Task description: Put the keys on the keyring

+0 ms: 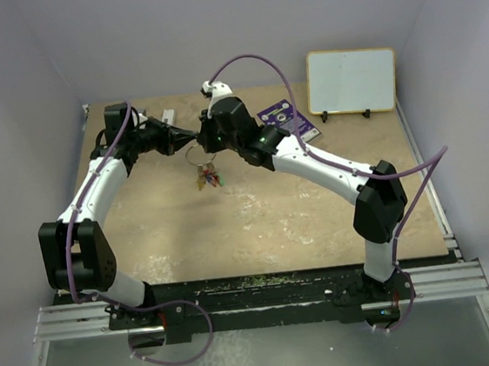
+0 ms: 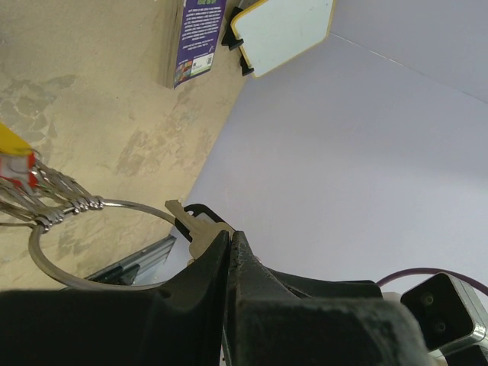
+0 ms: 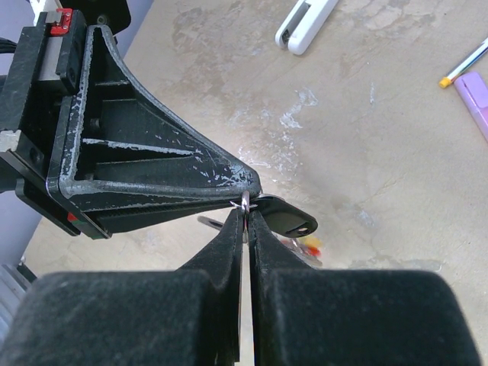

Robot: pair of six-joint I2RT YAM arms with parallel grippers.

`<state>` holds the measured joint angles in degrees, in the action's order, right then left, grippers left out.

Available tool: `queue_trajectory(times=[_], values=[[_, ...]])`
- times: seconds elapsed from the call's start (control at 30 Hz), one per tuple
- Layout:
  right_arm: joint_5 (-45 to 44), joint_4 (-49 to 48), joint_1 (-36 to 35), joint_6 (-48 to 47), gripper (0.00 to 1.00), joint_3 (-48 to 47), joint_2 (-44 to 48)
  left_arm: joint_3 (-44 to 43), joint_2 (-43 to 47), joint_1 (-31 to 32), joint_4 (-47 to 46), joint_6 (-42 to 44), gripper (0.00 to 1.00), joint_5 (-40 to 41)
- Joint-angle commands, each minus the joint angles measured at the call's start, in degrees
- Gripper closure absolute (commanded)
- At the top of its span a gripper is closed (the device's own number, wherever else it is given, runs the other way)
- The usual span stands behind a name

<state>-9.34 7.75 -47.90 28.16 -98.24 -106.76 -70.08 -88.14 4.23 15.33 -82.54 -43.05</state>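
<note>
We see the sandy counter (image 1: 319, 227) with the left arm (image 1: 96, 190) and the right arm (image 1: 331, 169) reaching in to meet just left of the purple card (image 1: 288, 119). There the left fingers (image 2: 206, 267) are pressed together on a single black-headed key (image 2: 192, 227). Tip to tip with them, the right fingers (image 3: 225, 244) are squeezed shut on what we take to be the thin wire of the keyring (image 2: 133, 203). The ring appears to hang clear of the counter beside the card, carrying a bunch of tagged keys (image 1: 209, 179). The held key's long axis runs straight out of the left fingertips, its end just beside the wire; we cannot tell whether they touch. We judge the left arm must feed it on.
</note>
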Motion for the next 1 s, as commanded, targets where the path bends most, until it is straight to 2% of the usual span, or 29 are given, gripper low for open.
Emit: queue_trajectory(times=[0.0,0.97], values=[[-0.39,-2.3,1.28,0.75,1.0,-2.79,0.86,-3.12,1.87,1.72,0.06,-2.54,0.96,-4.06],[6.21,1.84,2.05,3.82,1.0,-3.82,-3.91,-6.45,0.98,2.67,-1.32,-6.16,0.96,-4.93]])
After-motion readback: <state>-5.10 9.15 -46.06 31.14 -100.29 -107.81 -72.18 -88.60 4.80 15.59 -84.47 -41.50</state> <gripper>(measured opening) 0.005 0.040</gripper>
